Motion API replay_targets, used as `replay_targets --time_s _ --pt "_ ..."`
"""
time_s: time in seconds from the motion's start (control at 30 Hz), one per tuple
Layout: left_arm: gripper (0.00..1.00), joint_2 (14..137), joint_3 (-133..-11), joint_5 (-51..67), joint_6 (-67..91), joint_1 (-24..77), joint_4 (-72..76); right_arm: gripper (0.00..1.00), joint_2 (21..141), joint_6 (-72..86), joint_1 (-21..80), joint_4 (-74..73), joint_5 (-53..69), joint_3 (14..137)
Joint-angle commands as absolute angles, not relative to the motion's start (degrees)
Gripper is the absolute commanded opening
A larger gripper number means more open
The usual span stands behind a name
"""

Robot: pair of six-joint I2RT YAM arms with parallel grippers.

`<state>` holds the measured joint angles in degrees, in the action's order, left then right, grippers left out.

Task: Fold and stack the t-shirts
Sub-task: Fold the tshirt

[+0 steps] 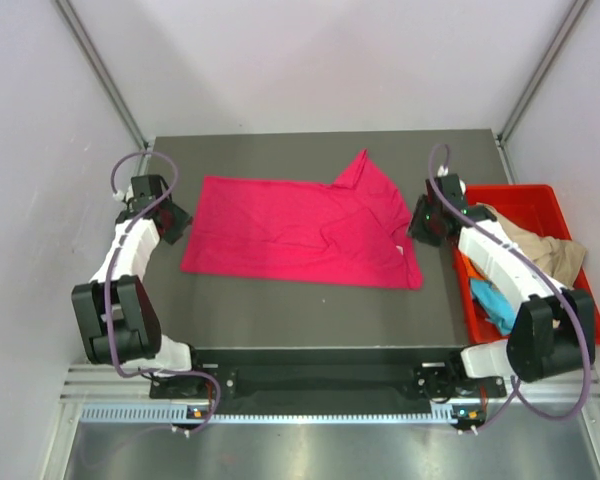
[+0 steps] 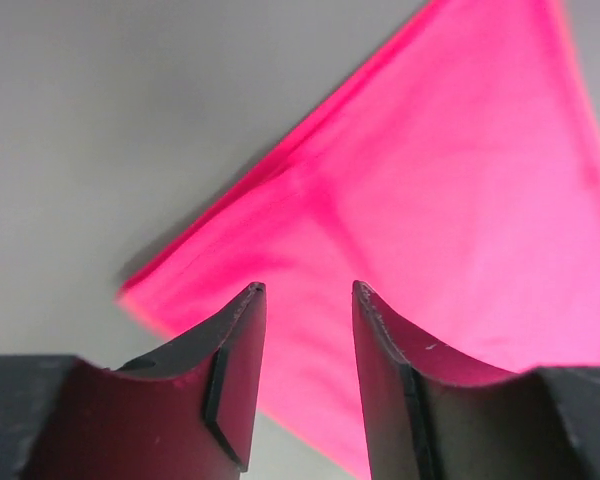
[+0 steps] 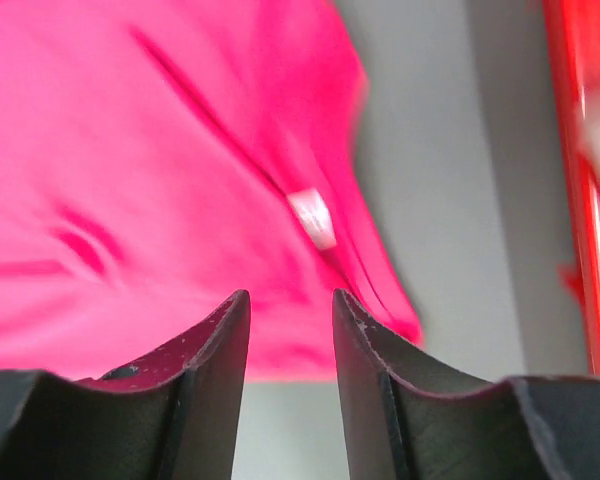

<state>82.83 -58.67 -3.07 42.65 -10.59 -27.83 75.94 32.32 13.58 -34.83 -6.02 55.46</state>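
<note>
Dark grey table [image 1: 310, 305], one shirt laid out, no stack begun.

From the top camera I see the magenta-pink t-shirt [image 1: 290, 230] spread mid-table, one sleeve pointing at the far edge. The left gripper [image 1: 175, 225] hangs at its left-edge end and the right gripper [image 1: 420, 225] at its right-edge end. A tan t-shirt [image 1: 540, 245] and a turquoise t-shirt [image 1: 492, 300] lie unfolded in the red bin [image 1: 570, 195] off the right edge. My left wrist camera shows fingers parted over a pink corner, pinching nothing. My right wrist camera shows the same above the collar end. I judge folding barely started, with everything else left to do.
</note>
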Motion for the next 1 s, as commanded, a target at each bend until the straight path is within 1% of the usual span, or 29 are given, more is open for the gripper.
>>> replay_targets --time_s 0.0,0.03,0.1,0.13,0.17,0.23,0.27,0.4,0.43,0.47,0.53,0.7,0.8,0.87,0.97 --pt "0.46 88.93 -64.41 3.25 37.71 -10.81 -19.96 0.40 81.99 29.08 11.87 -29.97 -4.73 66.07" --pt "0.47 90.34 -65.64 3.60 37.53 -10.81 -19.34 0.40 83.66 30.14 11.52 -30.06 -5.09 70.79" --pt "0.49 94.91 -69.16 6.40 37.00 -10.90 -16.53 0.41 89.45 32.69 11.43 -29.01 -6.23 75.39" --pt "0.52 96.66 -70.39 8.07 36.91 -10.90 -15.65 0.44 91.65 33.39 11.34 -28.39 -6.33 79.50" --pt "0.52 100.07 -73.36 10.78 36.91 -10.99 -14.77 0.45 95.85 33.83 11.34 -27.52 -6.15 81.54" --pt "0.53 103.96 -77.06 12.82 36.56 -11.07 -14.41 0.48 100.26 33.75 11.42 -24.97 -4.40 87.67" --pt "0.54 107.28 -80.39 13.18 36.48 -11.07 -14.41 0.48 104.20 33.23 11.34 -23.83 -3.79 89.45" --pt "0.54 114.68 -86.56 15.38 36.56 -11.16 -12.66 0.48 114.50 32.35 11.34 -21.10 -3.25 100.00" --pt "0.53 116.00 -88.66 15.29 36.48 -11.25 -11.96 0.49 116.61 32.26 11.25 -21.09 -3.25 104.54" --pt "0.53 118.19 -89.46 15.03 36.56 -11.16 -11.69 0.49 120.63 32.60 11.08 -20.22 -3.08 106.68" --pt "0.53 121.01 -91.57 13.81 36.56 -11.34 -10.47 0.49 124.26 33.04 10.64 -18.47 -1.41 111.07" --pt "0.52 127.78 -97.46 14.41 34.81 -11.34 -10.54 0.50 133.05 35.77 9.67 -7.92 3.95 115.65" --pt "0.50 131.91 -101.77 16.87 32.79 -11.34 -11.60 0.55 137.63 35.86 9.49 -5.37 6.32 119.25" --pt "0.50 133.50 -103.44 16.53 31.91 -11.34 -11.95 0.58 139.99 35.68 9.58 -3.79 6.24 120.23" --pt "0.49 135.00 -104.85 15.03 31.29 -11.34 -12.30 0.59 143.16 36.56 9.40 -2.99 4.58 122.51"
